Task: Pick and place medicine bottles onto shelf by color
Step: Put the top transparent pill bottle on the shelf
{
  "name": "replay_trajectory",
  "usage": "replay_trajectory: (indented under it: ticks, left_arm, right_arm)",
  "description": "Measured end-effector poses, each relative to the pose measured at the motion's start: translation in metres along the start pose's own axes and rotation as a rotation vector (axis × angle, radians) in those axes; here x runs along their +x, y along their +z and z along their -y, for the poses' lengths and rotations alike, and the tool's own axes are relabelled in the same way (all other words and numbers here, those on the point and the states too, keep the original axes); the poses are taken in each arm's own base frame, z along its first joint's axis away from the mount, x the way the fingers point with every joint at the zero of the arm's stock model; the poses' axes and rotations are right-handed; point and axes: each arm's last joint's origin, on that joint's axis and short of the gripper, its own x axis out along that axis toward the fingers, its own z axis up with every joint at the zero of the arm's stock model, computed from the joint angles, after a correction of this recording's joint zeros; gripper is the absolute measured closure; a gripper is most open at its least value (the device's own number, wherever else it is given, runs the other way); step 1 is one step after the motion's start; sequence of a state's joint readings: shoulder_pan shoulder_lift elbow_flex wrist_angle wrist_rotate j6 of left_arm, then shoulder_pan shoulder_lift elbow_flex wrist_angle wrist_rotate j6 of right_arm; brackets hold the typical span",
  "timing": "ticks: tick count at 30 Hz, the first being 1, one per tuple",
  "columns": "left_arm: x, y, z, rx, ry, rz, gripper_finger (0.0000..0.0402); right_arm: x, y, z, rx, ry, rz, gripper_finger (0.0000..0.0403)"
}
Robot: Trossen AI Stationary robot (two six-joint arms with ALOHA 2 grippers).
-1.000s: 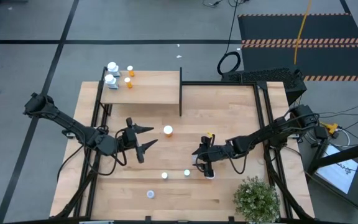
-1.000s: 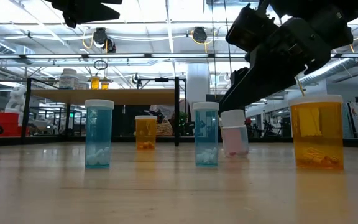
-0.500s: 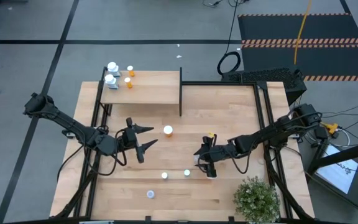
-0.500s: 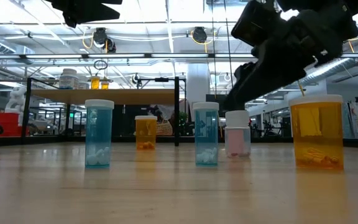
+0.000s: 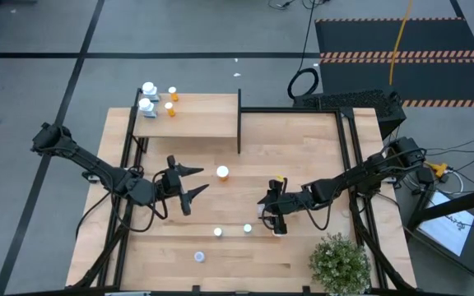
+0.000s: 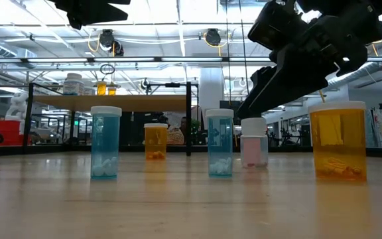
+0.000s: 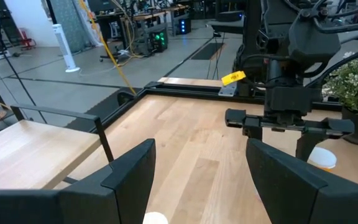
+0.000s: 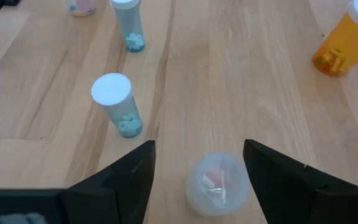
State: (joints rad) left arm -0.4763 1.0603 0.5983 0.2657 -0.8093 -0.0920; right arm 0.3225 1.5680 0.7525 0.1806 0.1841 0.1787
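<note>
Wood bench (image 5: 303,156): it carries the bottles we have not sorted yet, standing upright and well apart, so we judge each can be straddled alone.
Shelf (image 5: 204,123): it stands at the far left of the bench, with its black end panel toward the middle.
Shelf grouping: the white bottles (image 5: 148,88) sit at the far corner and the orange shelf bottles (image 5: 169,108) just beside them, like next to like, as sorting by colour asks.
Right end effector (image 8: 199,147): its fingers are spread and grip nothing. It hangs just above the pale bottle (image 8: 217,183) with a finger on each side and a gap at both. We read this as lining up a grasp.
Pale bottle: it stands on the bench near the right-hand middle, clear-bodied with pinkish contents. Which shelf group it belongs with we cannot tell.
Left end effector (image 5: 189,181): it is spread wide, empty, and hovers over the left-middle bench. We judge it is waiting clear of the other arm.
Count on shelf: four, two white and two orange.
Count on bench: six. They are a blue bottle (image 6: 105,141), a second blue bottle (image 6: 219,141), a small orange bottle (image 6: 155,141), a near orange bottle (image 6: 337,139), the pale one and a second pale one at the near left.
Total in sight: ten.
</note>
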Motion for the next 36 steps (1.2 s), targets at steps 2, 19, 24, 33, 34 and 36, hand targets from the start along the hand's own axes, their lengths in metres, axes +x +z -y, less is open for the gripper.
replay_trajectory:
  ticks: [2, 19, 24, 33, 34, 36]
  left_arm:
    - [0.0, 0.0, 0.0, 0.0, 0.0, 0.0, 0.0149]
    - [0.0, 0.0, 0.0, 0.0, 0.0, 0.001, 0.0149]
    - [0.0, 0.0, 0.0, 0.0, 0.0, 0.001, 0.0149]
    - [0.0, 0.0, 0.0, -0.002, 0.0, 0.002, 0.0149]
    - [0.0, 0.0, 0.0, -0.002, 0.0, 0.002, 0.0149]
    - [0.0, 0.0, 0.0, -0.002, 0.0, 0.002, 0.0149]
  right_arm:
    - [0.0, -0.001, 0.0, 0.0, -0.001, -0.001, 0.0165]
    - [0.003, -0.01, 0.004, -0.005, -0.012, -0.013, 0.0165]
    - [0.009, -0.014, 0.004, -0.012, -0.016, -0.03, 0.0165]
    - [0.01, -0.013, 0.009, 0.003, -0.021, -0.023, 0.0223]
    - [0.01, -0.013, 0.009, 0.002, -0.022, -0.024, 0.0232]
    - [0.01, -0.013, 0.009, -0.011, -0.022, -0.021, 0.025]
